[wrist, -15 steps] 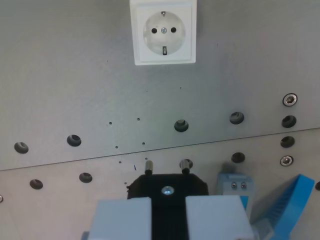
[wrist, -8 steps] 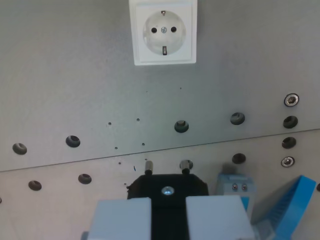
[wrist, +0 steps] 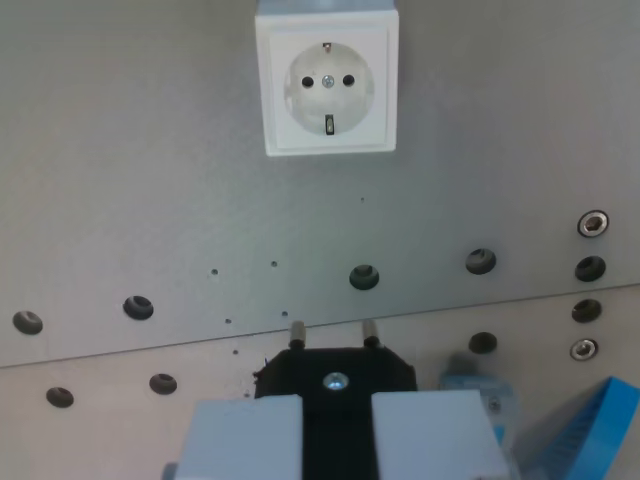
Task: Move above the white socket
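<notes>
Your pincer [wrist: 337,430] is gripping the black plug [wrist: 335,372] as you are nearing the white socket [wrist: 327,82], top centre on the worktop [wrist: 130,180]; be aligning both pins squarely.

Even, soft, diffuse light falls on the grey metal plate [wrist: 150,150], leaving only a faint shadow under the white socket [wrist: 326,80], no glare, mild grain throughout, and slight softness on the near gripper [wrist: 337,440].
</notes>
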Robot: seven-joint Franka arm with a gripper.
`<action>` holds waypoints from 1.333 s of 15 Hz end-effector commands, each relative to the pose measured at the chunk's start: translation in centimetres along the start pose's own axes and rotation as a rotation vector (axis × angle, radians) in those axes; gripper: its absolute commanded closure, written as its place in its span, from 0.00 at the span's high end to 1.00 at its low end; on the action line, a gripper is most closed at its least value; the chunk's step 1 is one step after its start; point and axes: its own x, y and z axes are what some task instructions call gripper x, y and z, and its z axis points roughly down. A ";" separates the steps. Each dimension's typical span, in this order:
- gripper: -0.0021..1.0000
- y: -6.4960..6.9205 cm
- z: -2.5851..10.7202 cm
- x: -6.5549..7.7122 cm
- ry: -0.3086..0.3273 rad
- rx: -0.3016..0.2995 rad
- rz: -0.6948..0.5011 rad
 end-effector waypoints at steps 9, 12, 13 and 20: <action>0.00 0.2 4.1 0.4 0.105 -0.018 -0.035; 0.00 0.3 5.1 0.5 0.114 -0.021 -0.040; 0.00 0.3 5.5 0.6 0.116 -0.022 -0.041; 0.00 0.4 8.3 1.1 0.126 -0.028 -0.044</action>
